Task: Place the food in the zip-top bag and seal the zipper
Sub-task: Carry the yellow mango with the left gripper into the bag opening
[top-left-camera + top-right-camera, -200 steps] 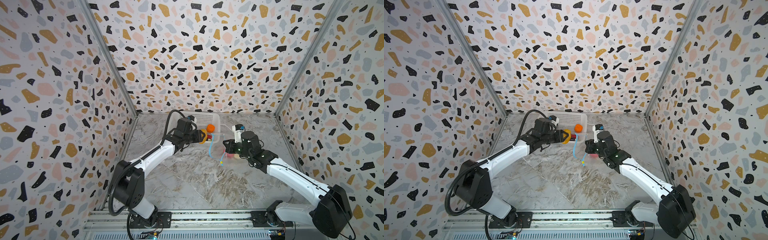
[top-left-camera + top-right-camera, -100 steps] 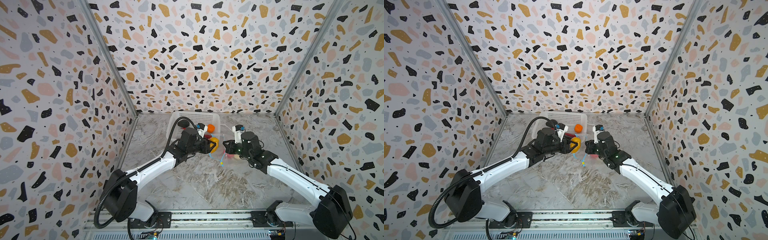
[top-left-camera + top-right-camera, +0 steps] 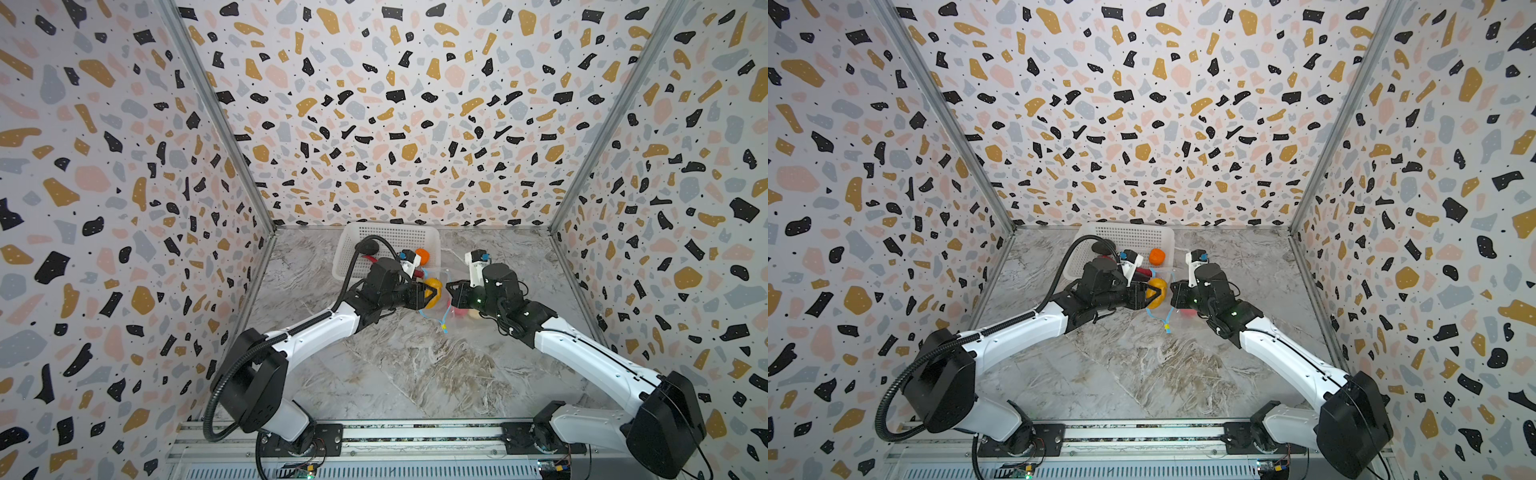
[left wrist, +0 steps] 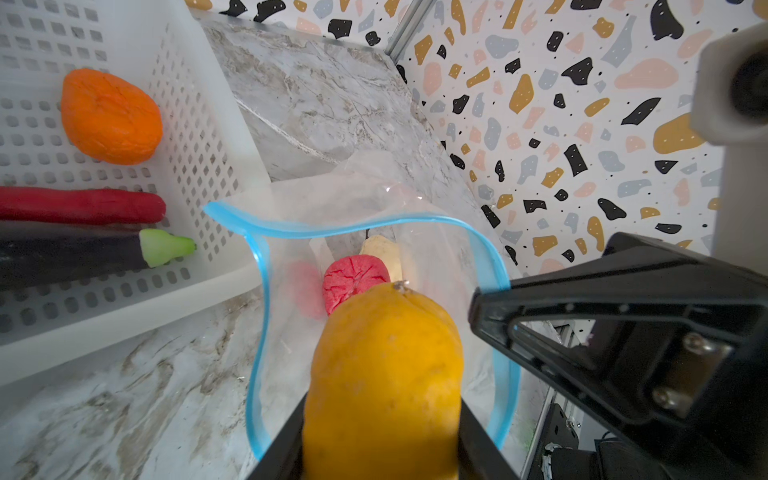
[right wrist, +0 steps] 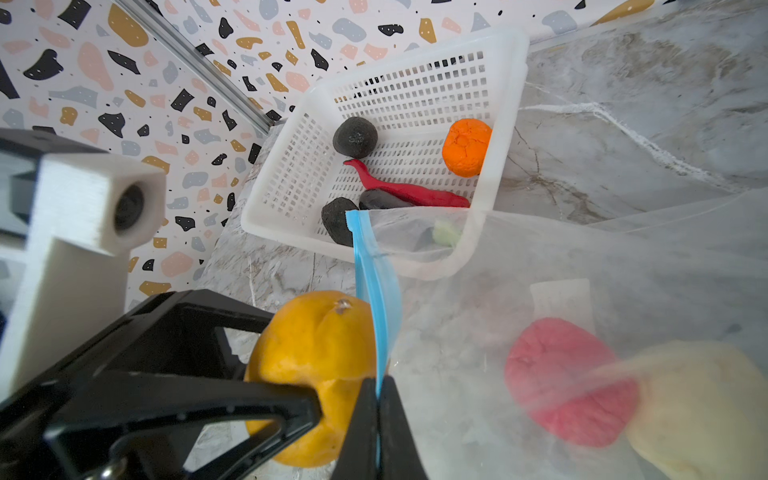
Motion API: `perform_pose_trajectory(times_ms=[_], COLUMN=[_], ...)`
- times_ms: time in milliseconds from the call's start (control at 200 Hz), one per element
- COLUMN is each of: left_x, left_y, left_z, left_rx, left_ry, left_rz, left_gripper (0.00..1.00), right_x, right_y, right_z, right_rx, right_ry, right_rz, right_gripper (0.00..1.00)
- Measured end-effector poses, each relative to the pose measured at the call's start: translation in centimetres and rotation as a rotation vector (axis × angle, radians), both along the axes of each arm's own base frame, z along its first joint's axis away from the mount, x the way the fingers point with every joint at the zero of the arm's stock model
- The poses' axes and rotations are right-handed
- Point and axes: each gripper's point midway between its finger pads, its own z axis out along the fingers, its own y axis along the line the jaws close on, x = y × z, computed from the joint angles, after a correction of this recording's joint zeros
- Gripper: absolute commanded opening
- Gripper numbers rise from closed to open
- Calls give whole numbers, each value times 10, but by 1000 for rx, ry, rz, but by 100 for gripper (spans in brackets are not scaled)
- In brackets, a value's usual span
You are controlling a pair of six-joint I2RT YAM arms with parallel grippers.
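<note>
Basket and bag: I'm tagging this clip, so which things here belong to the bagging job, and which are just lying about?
Job: zip-top bag, zipper pinched by right gripper, mango in left gripper, pink-red ball and cream lump in the bag; orange, red chili, eggplant, two black ovals.
Lying about: white perforated basket holding those last five, marble table, terrazzo walls.
</note>
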Motion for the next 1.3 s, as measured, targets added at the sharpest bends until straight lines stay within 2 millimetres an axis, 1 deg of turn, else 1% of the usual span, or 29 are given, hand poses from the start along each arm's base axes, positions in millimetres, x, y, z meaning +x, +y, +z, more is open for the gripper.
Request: perform_pose_trajectory(times_ms=[370,616,831,976,1226,1301], left_x=[-1,9,9,9,14,14], left_y=[-6,-16,-21,-22,-25,-25], left_z=[-17,-25,-41,-47,-45,-47], left_rx=[34,66,93,105,109,111], left_ry=[18,14,36,46,41,44], left_rz=[-19,-37,-51,-54,-52,-53], left_gripper=[51,52,54,55,57,60], right_x=[-3,-1,-1,-1,-1,-1], right_y=[4,8,10,10,9,9], right_z=[-1,4,2,0,0,0], right_rx=[-7,-5,-9,-14,-16,-16], right_ry=[5,-2,3,6,4,5], right_rz=[10,13,17,15,10,10], right_gripper=[0,0,0,0,0,0])
